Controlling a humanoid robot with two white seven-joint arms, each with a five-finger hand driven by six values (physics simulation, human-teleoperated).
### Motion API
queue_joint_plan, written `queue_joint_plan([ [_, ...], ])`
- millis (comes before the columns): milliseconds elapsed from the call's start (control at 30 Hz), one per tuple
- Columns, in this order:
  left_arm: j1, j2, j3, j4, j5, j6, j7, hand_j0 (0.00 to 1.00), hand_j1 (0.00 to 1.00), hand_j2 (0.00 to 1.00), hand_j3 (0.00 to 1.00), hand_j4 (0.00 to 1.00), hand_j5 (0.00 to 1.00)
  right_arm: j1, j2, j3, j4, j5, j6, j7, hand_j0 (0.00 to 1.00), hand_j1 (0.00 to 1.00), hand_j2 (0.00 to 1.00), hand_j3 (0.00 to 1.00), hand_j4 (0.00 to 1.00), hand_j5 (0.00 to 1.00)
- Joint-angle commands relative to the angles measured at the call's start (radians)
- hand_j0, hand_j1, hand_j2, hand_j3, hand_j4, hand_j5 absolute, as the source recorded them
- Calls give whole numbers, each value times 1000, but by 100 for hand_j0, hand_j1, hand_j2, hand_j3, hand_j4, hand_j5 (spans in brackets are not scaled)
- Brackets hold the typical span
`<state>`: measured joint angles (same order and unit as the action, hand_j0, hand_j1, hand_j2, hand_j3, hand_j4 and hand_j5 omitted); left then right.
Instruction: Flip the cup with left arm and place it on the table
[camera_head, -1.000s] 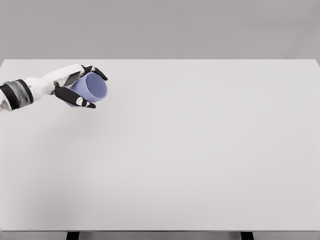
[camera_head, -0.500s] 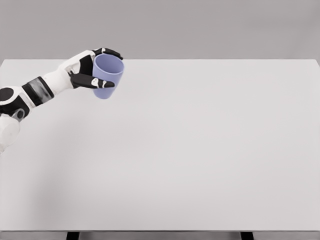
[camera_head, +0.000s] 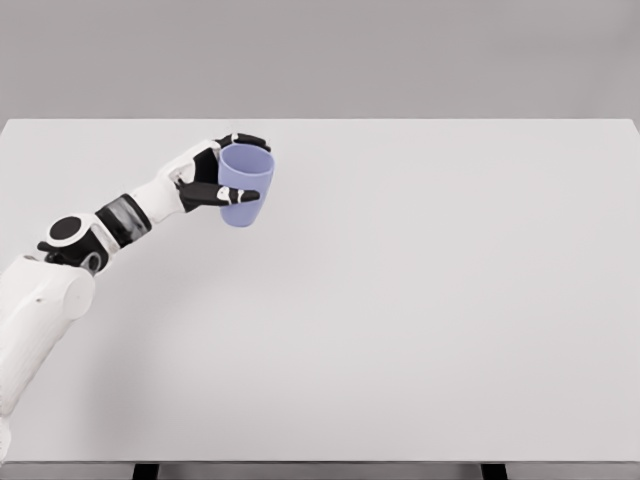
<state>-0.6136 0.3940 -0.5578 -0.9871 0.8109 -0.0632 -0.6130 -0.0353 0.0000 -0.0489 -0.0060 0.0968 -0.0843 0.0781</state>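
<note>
Grey wall fills the background behind a wide white table (camera_head: 420, 330) whose top takes up nearly the whole head view; two dark legs show just under its near edge. My left arm (camera_head: 60, 290) comes in from the lower left, the white upper arm near the left edge, a black joint at the elbow, then a forearm with a grey band running up and to the right toward the far left part of the table. My left hand (camera_head: 212, 176) is wrapped around the cup (camera_head: 244, 187): one black finger with a white patch lies across the near side of its wall, about halfway down, and other black fingertips (camera_head: 248, 140) curl over the far side close to the rim. The palm sits against the cup's left side.

The cup is pale lavender blue, a plain tapering tumbler with no handle that I can see. It stands nearly upright in my grip, open mouth facing up, narrower base pointing down, leaning just slightly. It is over the far left quarter of the table, nearer the far edge than the near one and well in from the left edge. I cannot tell from this view whether its base touches the top or hangs a little above it; no clear shadow shows beneath it. My right arm does not show.
</note>
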Motion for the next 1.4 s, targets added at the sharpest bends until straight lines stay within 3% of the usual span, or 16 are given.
queue_joint_plan([
  [0, 0, -12, 24, 13, -9, -1, 2, 59, 59, 59, 59, 59, 59, 0, 0, 0, 0, 0, 0, 0, 100, 100, 100, 100, 100, 100],
  [500, 32, -44, 35, 21, -72, -6, 2, 63, 63, 63, 63, 63, 63, 0, 0, 0, 0, 0, 0, 0, 100, 100, 100, 100, 100, 100],
  [767, 32, -49, 39, 15, -93, -6, 2, 81, 81, 81, 81, 81, 81, 0, 0, 1, 0, 0, 0, 0, 100, 100, 100, 100, 100, 100],
  [833, 32, -46, 47, 15, -93, -6, 2, 92, 92, 92, 92, 92, 92, 0, 0, 0, 0, 0, 0, 0, 100, 100, 100, 100, 100, 100],
  [967, 34, -43, 58, 13, -92, -7, 2, 100, 100, 100, 100, 100, 100, 0, 0, 1, 0, 0, 0, 0, 100, 100, 100, 100, 100, 100],
  [1367, 43, -3, 113, 1, -82, -10, 2, 100, 100, 100, 100, 100, 100, 0, 0, 0, 0, 0, 0, 0, 100, 100, 100, 100, 100, 100],
])
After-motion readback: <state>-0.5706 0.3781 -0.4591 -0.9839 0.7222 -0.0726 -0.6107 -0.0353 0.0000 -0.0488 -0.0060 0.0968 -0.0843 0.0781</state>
